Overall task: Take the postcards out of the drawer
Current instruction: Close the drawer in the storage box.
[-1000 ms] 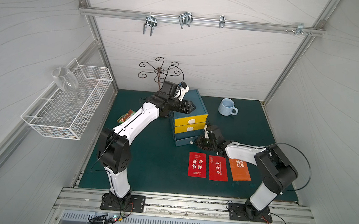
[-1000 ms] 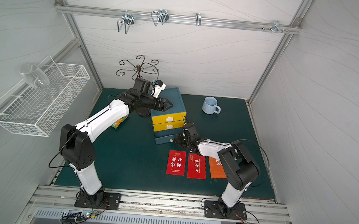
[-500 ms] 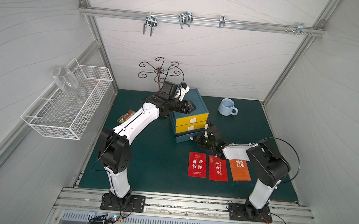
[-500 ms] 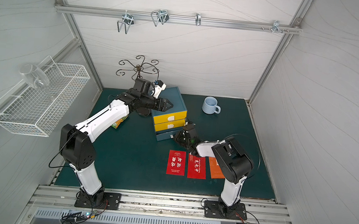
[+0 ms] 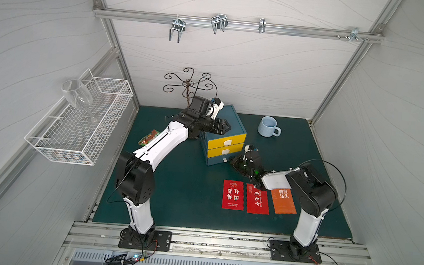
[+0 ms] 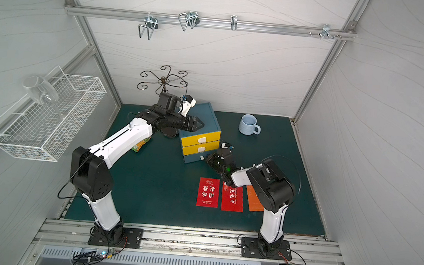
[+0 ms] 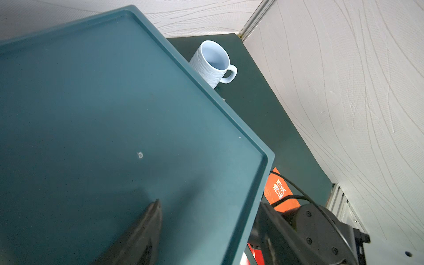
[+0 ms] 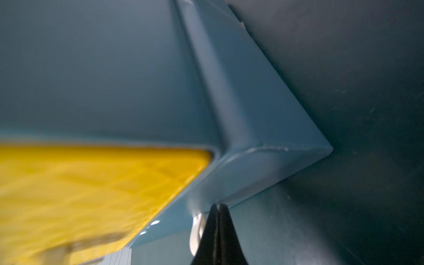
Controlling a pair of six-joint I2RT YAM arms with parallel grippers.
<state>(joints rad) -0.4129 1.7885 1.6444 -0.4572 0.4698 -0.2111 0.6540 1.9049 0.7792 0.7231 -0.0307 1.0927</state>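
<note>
Three postcards lie flat on the green mat in both top views: a red one (image 5: pixel 233 195), a second red one (image 5: pixel 257 199) and an orange one (image 5: pixel 283 201), whose far end sits under the right arm. The blue cabinet (image 5: pixel 229 119) has two yellow drawers and a blue bottom drawer (image 5: pixel 217 161). My right gripper (image 8: pixel 217 205) is shut, with nothing between its fingers. Its tips sit at the bottom drawer front, beside the white handle (image 8: pixel 196 231). My left gripper (image 7: pixel 211 220) is open over the cabinet top, one finger (image 7: pixel 146 231) on top and the other past its edge.
A pale blue mug (image 5: pixel 268 126) stands right of the cabinet. A green-orange snack packet (image 5: pixel 149 137) lies under the left arm. A wire basket (image 5: pixel 79 125) with a wine glass (image 5: pixel 76 96) hangs on the left wall. A metal hook stand (image 5: pixel 189 85) rises behind the cabinet.
My right gripper has shut and pushed against the bottom drawer front, and that drawer sits further in. The left arm has barely moved.
</note>
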